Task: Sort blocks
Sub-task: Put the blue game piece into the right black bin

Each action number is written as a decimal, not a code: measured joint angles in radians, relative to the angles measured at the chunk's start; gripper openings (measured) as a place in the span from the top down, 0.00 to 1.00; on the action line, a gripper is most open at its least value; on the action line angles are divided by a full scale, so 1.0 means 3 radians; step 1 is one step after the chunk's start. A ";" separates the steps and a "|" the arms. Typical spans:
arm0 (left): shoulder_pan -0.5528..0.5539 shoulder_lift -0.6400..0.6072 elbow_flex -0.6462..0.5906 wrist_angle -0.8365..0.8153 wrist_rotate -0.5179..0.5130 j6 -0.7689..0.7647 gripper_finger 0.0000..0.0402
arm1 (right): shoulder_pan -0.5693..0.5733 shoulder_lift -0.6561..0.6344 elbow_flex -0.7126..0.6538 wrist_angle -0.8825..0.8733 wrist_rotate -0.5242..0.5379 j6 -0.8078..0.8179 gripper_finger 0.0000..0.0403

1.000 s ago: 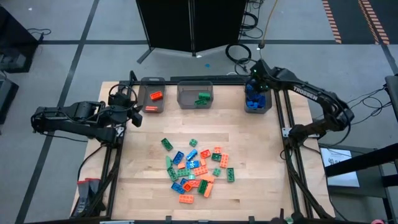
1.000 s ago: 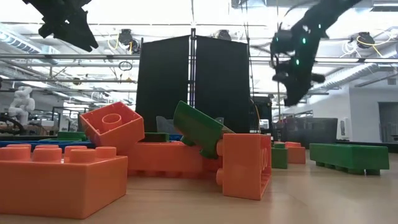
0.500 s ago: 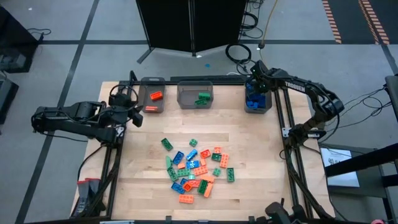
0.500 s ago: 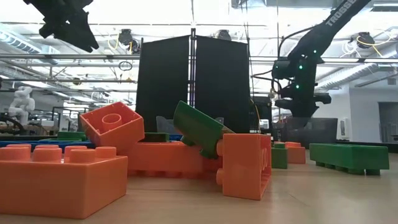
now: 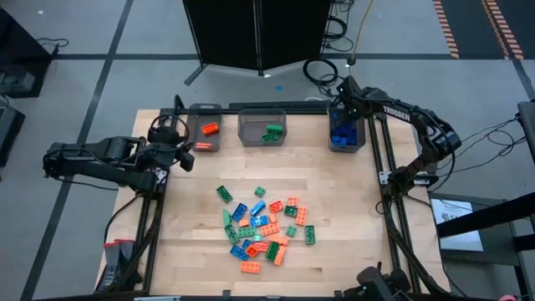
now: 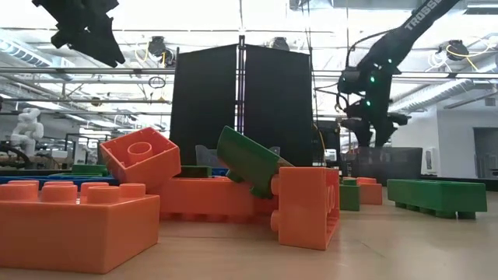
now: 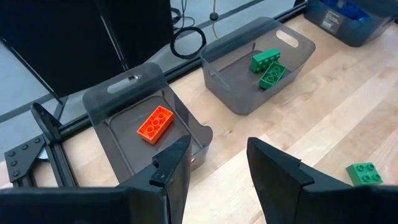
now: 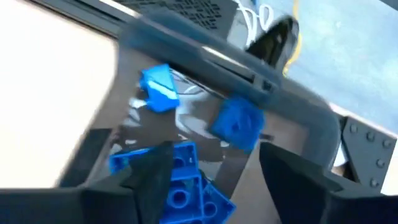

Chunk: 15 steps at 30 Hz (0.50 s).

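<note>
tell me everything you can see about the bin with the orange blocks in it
The left bin is a grey, see-through plastic tub, rectangular with rounded corners and a handle slot in its end wall. It stands upright at the table's far edge, leftmost of three. One orange block lies on its floor; the high view shows a second.

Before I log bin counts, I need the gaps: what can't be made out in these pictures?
- Blue bin, high view: the right end effector hangs over it, hiding blocks.
- Same bin, right wrist view: motion blur.
- Orange bin, left wrist view: near corner hidden by the left end effector.
- Orange and middle bins, low view: mostly hidden behind the block pile.
</note>
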 joint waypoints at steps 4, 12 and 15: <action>0.0000 -0.0010 -0.0001 -0.0001 0.0000 0.0002 0.60 | 0.0037 -0.0043 0.0422 -0.0285 -0.0517 -0.0272 0.41; 0.0000 -0.0010 -0.0001 -0.0003 -0.0010 0.0035 0.60 | 0.0723 -0.0261 0.1134 -0.0193 -0.1893 -0.0323 0.46; 0.0000 -0.0011 -0.0001 -0.0003 -0.0014 0.0099 0.60 | 0.1188 -0.0260 0.1174 -0.0055 -0.1923 -0.0446 0.47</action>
